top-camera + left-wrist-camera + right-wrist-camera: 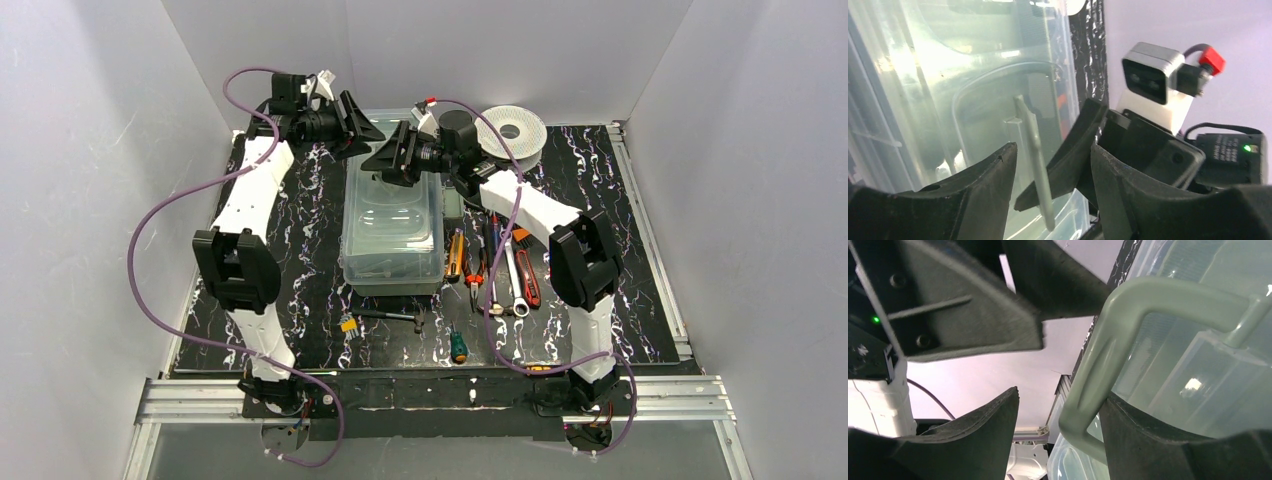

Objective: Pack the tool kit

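Note:
The tool kit box [392, 235], with a translucent lid and pale green base, lies mid-table. Both grippers are over its far end. My left gripper [372, 130] is open; in the left wrist view [1053, 150] the thin pale green lid handle [1035, 160] and one finger of the right gripper [1073, 145] stand between its jaws. My right gripper [375, 163] is open; in the right wrist view [1059, 396] the handle [1098, 365] sits between the jaws against the right finger [1148, 440]. Loose hand tools [495, 265] lie right of the box.
A round white wire spool [512, 132] sits at the back right. A hammer-like tool [390, 315], a small yellow piece [348, 325] and a green-handled screwdriver [458, 345] lie in front of the box. Grey walls enclose the table.

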`<state>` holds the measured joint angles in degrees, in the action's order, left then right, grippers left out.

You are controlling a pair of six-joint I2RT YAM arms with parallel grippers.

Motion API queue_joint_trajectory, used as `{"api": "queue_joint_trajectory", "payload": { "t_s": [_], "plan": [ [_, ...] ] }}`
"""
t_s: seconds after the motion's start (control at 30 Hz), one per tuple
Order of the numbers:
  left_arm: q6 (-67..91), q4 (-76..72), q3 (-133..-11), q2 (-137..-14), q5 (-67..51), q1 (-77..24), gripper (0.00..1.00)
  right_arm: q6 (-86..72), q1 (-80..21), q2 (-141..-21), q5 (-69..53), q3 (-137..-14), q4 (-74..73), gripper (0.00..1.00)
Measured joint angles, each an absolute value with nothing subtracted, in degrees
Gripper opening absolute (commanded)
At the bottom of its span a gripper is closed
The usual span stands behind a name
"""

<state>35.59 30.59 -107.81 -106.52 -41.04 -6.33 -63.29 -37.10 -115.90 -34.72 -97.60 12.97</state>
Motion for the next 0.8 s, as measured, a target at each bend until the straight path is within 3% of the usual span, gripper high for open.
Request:
{"api": "queue_joint_trajectory", "payload": {
  "t_s": [0.27, 0.47, 0.57, 0.73, 0.8],
  "plan": [
    [29.6, 41.5, -114.6, -111.9, -36.4, -6.7, 0.38, -61.1, -37.3, -115.2, -34.7, -97.6, 10.9, 0.67],
    [27.5, 44.6, -115.5, -112.3, -35.7, -8.4, 0.41, -60.8, -37.3, -115.2, -34.7, -97.6, 10.3, 0.66],
    [26.8, 45.0, -116.6, -112.3, -35.4, -9.3, 0.30, -60.2, -37.3, -115.2, -34.7, -97.6, 10.2, 0.66],
    [26.3, 45.1, -117.4, -112.3, -35.4, -10.1, 0.00, -59.5, -37.3, -114.9, -34.7, -97.6, 9.7, 0.67],
    [26.9, 45.8, -117.4, -112.3, -34.8, -10.2, 0.00, -59.0, -37.3, -114.6, -34.7, -97.6, 9.0, 0.68]
  ]
}}
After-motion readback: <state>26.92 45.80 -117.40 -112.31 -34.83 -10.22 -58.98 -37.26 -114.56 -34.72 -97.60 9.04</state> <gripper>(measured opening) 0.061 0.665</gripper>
